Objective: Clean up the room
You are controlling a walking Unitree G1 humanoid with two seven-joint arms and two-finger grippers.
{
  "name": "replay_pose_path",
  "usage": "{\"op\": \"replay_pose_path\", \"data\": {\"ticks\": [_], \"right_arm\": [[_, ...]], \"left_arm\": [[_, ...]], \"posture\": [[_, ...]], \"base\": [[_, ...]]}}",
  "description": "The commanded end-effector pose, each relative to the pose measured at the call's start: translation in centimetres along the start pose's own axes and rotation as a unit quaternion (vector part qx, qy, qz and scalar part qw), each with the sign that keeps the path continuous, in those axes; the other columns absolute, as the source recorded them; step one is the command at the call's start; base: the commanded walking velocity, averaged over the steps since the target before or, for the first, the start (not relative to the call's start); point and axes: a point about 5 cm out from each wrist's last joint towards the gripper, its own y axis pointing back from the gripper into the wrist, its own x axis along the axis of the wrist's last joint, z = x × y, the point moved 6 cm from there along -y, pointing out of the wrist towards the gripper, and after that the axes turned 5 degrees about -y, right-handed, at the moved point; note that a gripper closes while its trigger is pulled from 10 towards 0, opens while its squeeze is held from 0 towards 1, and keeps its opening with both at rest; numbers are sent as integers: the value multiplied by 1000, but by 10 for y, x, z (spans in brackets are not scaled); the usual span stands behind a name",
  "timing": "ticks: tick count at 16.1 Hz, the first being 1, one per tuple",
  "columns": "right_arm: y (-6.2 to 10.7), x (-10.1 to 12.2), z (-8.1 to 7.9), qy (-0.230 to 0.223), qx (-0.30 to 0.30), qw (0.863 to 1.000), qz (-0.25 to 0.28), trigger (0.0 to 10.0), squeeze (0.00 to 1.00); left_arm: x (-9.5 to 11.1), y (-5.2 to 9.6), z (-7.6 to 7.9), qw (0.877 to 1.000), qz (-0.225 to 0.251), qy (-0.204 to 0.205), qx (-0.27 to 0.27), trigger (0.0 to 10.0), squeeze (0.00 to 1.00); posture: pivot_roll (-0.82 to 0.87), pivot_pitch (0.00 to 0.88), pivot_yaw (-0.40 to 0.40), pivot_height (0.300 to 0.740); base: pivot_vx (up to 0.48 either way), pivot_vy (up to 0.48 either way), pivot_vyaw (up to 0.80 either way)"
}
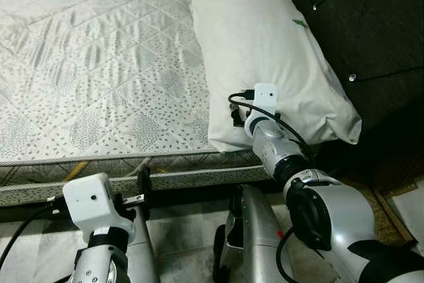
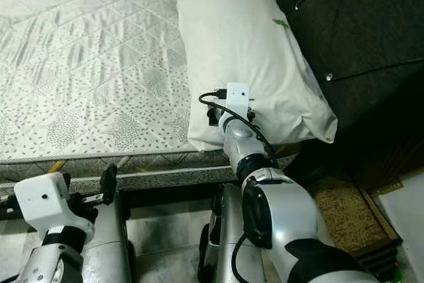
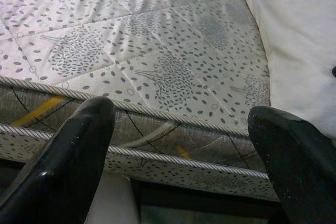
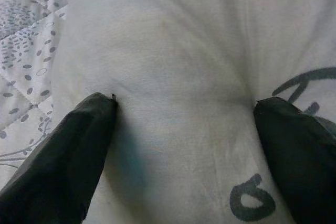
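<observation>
The white pillow [image 1: 271,57] lies along the right-hand side of the mattress [image 1: 99,64], up against the dark headboard [image 1: 371,38], its near end overhanging the bed's front edge; my right gripper [image 4: 184,114] is pressed into that near end. To do this well, I judge I should bunch a thick fold of cover and stuffing between the pads before I close, since a thin pinch of cloth alone would likely slip; then lift evenly so the pillow does not sag off the edge. My right fingers [image 4: 79,150] stand wide apart, both tips dented into the fabric, nothing clamped yet; my left gripper [image 3: 184,145] waits low before the bed's front edge, its fingers [image 3: 68,166] also spread wide, holding nothing, touching nothing.
</observation>
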Motion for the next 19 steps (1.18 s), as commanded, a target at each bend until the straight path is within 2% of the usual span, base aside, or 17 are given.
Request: {"op": "replay_pose_path", "data": {"ticks": [1, 2, 4, 5, 6, 7, 8, 9, 10, 11, 12, 13, 14, 16, 17, 18, 19], "right_arm": [[1, -17, 16, -43, -22, 998, -35, 10000, 0], [0, -5, 16, -44, -21, 999, -16, 10000, 0], [-2, 61, 5, -38, 20, 996, 80, 10000, 0], [-1, 75, 1, -38, 33, 994, 100, 10000, 0], [1, 94, -5, -35, 56, 990, 128, 10000, 0], [3, 105, -6, -17, 61, 987, 146, 10000, 0], [8, 116, -8, 48, 69, 979, 184, 10000, 0], [12, 119, -9, 63, 86, 973, 207, 10000, 0], [11, 111, -8, 16, 108, 976, 187, 10000, 0], [15, 104, -2, 54, 103, 972, 206, 10000, 0], [19, 97, 4, 93, 97, 966, 223, 10000, 0], [17, 86, 11, 87, 89, 971, 202, 10000, 0], [24, 72, 15, 86, 109, 970, 202, 10000, 0], [39, 60, 25, 96, 97, 966, 217, 10000, 0], [50, 58, 23, 102, 111, 961, 232, 10000, 0], [58, 58, 23, 111, 111, 957, 244, 10000, 0], [68, 55, 24, 108, 103, 957, 249, 10000, 0]], "left_arm": [[1, -7, -1, 1000, 2, 3, 11, 10000, 0], [1, -12, -2, 1000, 6, 3, 12, 10000, 0], [16, -33, -1, 999, 43, 3, 15, 10000, 0], [20, -39, -1, 999, 51, 2, 14, 10000, 0], [27, -53, -2, 998, 66, -5, 16, 10000, 0], [33, -62, -3, 996, 80, -16, 19, 10000, 0], [39, -73, -4, 994, 97, -32, 24, 10000, 0], [38, -76, -6, 995, 92, -23, 29, 10000, 0], [37, -78, -4, 996, 91, -4, 16, 10000, 0], [39, -88, -10, 994, 104, -23, 25, 10000, 0], [40, -94, -19, 991, 109, -50, 55, 10000, 0], [39, -104, -26, 988, 107, -74, 79, 10000, 0], [34, -109, -30, 991, 91, -58, 85, 10000, 0], [37, -115, -33, 990, 101, -72, 70, 10000, 0], [37, -117, -33, 990, 110, -81, 47, 10000, 0], [35, -117, -36, 990, 112, -72, 43, 10000, 0], [29, -114, -42, 989, 111, -84, 56, 10000, 0]], "posture": [[159, 204, -141, 554], [156, 192, -141, 554], [137, 104, -144, 554], [127, 75, -143, 554], [114, 38, -142, 554], [105, 1, -139, 554], [89, 0, -132, 554], [86, 0, -130, 554], [77, 0, -123, 554], [52, 0, -100, 554], [38, 0, -80, 554], [22, 0, -54, 554], [10, 0, -37, 554], [-11, 0, -10, 554], [-19, 0, -10, 554], [-26, 0, -11, 554], [-31, 0, -14, 554]], "base": [[0, 0, 0], [0, 0, 0], [0, 0, 0], [0, 0, 0], [0, 0, 0], [0, 0, 0], [0, 0, 0], [0, 0, 0], [0, 0, 0], [0, 0, 0], [0, 0, 0], [0, 0, 0], [0, 0, 0], [0, 0, 0], [0, 0, 0], [0, 0, 0], [0, 0, 0]]}}
